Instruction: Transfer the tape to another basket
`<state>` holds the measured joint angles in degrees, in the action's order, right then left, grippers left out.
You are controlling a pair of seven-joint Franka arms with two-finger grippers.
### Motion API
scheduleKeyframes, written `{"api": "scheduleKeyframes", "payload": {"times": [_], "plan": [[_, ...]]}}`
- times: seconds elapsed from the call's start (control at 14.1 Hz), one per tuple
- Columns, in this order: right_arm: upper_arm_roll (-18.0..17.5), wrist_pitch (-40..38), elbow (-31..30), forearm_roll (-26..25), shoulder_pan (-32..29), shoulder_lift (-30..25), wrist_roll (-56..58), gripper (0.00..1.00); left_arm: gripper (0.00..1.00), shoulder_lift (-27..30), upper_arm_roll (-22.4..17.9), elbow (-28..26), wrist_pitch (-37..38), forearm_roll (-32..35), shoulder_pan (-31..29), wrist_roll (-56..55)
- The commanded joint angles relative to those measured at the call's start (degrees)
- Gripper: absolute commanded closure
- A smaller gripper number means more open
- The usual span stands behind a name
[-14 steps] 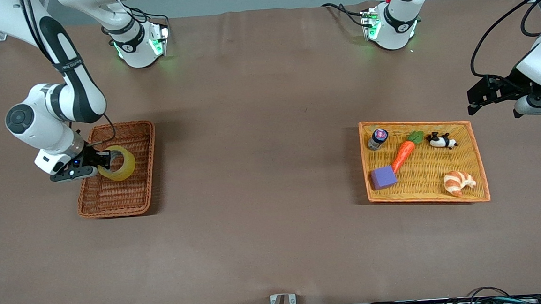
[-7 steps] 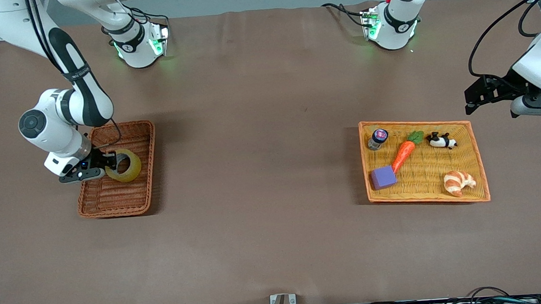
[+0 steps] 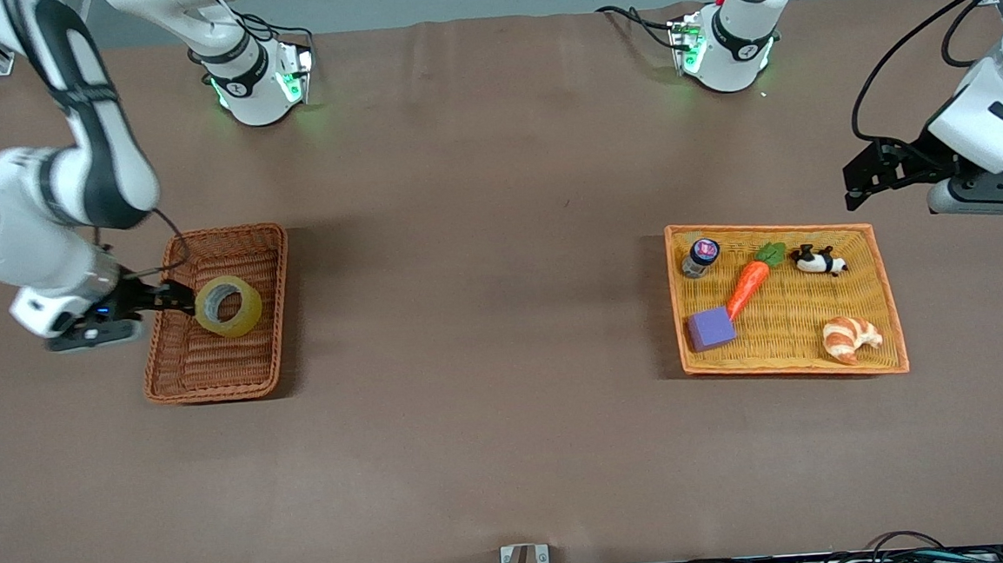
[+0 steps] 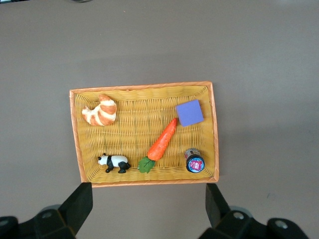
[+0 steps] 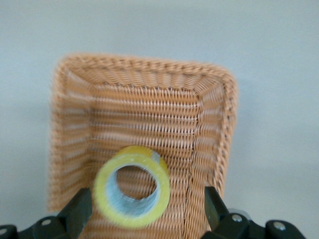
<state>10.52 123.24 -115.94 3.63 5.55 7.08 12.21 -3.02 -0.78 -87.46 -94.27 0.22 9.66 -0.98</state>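
The yellowish tape lies in the dark reddish-brown wicker basket, in the half farther from the front camera. My right gripper is open and empty, well up above the basket and the tape. In the right wrist view the tape lies on the basket's floor between my wide-spread fingers, touching neither. My left gripper is open and empty, up over the table beside the orange-yellow tray; its fingers show in the left wrist view.
The flat orange-yellow tray at the left arm's end holds a small jar, a toy carrot, a panda, a purple block and a croissant. Brown table lies between basket and tray.
My right gripper has let go of the tape and drawn back toward the right arm's end of the table. The tape has settled in the basket. My left gripper has shifted slightly.
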Motion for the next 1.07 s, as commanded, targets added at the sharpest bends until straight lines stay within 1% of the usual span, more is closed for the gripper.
{"api": "scheduleKeyframes", "payload": {"times": [0.0, 0.07, 0.14, 0.28, 0.36, 0.5, 0.57, 0.64, 0.71, 0.99], "plan": [[-0.59, -12.12, 12.02, 0.24, 0.08, -0.22, -6.73, 0.00, 0.00, 0.04, 0.60, 0.45, 0.75, 1.27, -0.26, -0.43], [-0.94, -14.93, 14.58, 0.15, 0.08, -1.18, -9.89, 0.00, 0.00, -0.31, 0.60, 0.88, 0.75, 1.97, 0.00, -0.42], [-1.20, -16.88, 15.82, -0.55, -0.01, -2.50, -11.66, 0.00, 0.00, -0.32, 0.60, 0.89, 0.75, 2.33, -0.08, -0.51], [-1.21, -19.52, 16.62, -1.52, -0.45, -6.01, -11.59, 0.00, 0.00, -0.67, 0.60, 0.89, 0.75, 2.25, 0.00, -0.51], [-1.12, -23.36, 18.97, -1.52, -0.80, -7.24, -12.03, 0.00, 0.00, -0.76, 0.69, 0.89, 0.75, 2.24, -0.08, -0.51], [-1.03, -35.03, 25.90, -1.70, -0.98, -7.61, -14.12, 0.00, 0.00, -0.84, 0.69, 0.89, 0.75, 1.98, -0.08, -0.51], [-1.03, -37.44, 27.25, -1.96, -1.15, -8.39, -15.27, 0.00, 0.00, -0.84, 0.69, 0.89, 0.75, 1.89, -0.08, -0.51], [-0.94, -37.90, 27.17, -3.27, -1.24, -9.35, -15.54, 0.00, 0.00, -0.84, 0.69, 0.89, 0.75, 1.72, -0.08, -0.60], [-0.77, -37.82, 26.56, -3.37, -1.59, -10.32, -15.55, 0.00, 0.00, -0.84, 0.69, 0.89, 0.75, 1.63, -0.08, -0.60], [-0.94, -37.90, 26.03, -3.37, -1.42, -10.68, -15.55, 0.00, 0.00, -0.49, 0.69, 0.89, 0.93, 1.63, -0.35, -0.51]]}}
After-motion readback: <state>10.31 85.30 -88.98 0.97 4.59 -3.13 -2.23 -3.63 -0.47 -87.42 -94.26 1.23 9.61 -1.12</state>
